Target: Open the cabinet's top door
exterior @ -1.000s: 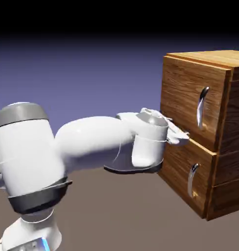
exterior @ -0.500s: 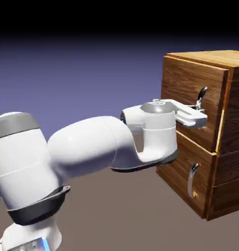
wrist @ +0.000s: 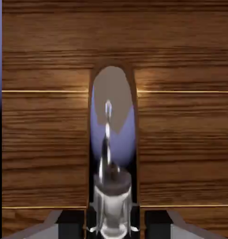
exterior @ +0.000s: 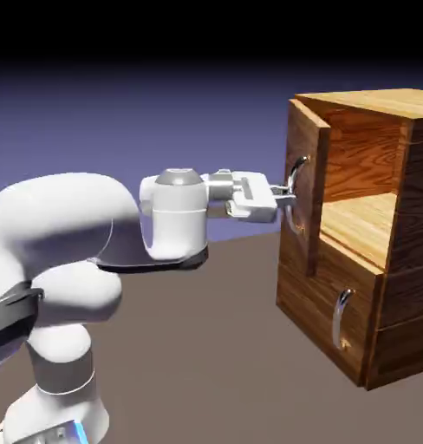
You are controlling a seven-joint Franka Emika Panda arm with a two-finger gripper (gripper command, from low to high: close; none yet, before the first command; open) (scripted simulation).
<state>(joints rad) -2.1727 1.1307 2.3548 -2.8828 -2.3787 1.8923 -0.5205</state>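
Note:
The brown wood-grain cabinet (exterior: 384, 260) stands at the right of the exterior view. Its top door (exterior: 303, 186) is swung partly outward, and a bare wooden shelf shows inside. My gripper (exterior: 289, 198) reaches in level from the left and is shut on the door's curved silver handle (exterior: 298, 178). In the hand view the handle (wrist: 108, 135) runs upright down the middle, mirror-bright, and ends between my dark fingertips (wrist: 71, 220) at the bottom edge. Wood grain fills the rest of that view.
The shorter lower panel (exterior: 323, 303) is closed, and its small silver handle (exterior: 339, 317) is untouched. My white arm (exterior: 94, 251) fills the lower left of the exterior view. Brown table surface lies in front of the cabinet.
My gripper rose from the seam between the panels to the top handle and shut on it. It then drew back to the left, and the top door swung open.

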